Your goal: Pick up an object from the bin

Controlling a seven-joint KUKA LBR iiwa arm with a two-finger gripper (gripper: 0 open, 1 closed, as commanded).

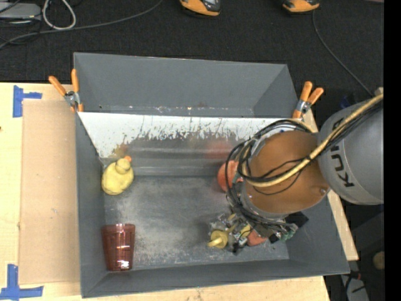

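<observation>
stage: pre-lift | gripper (241,234) sitting low, well right of the red cup (118,246) | small yellow piece (218,240) lying just on its cup side, nearest thing | grip state: can't tell, spread or pinching | nothing being lifted clear yet, judging by this — grasp and lift remaining

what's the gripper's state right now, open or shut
Gripper: cannot be told; it sits low in the grey metal bin, beside a small yellow object.

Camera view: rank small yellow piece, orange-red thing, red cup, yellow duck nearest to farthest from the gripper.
1. Small yellow piece, beside the gripper.
2. Orange-red thing, farther back, right.
3. Red cup, front left; yellow duck, left: too close to call.
</observation>
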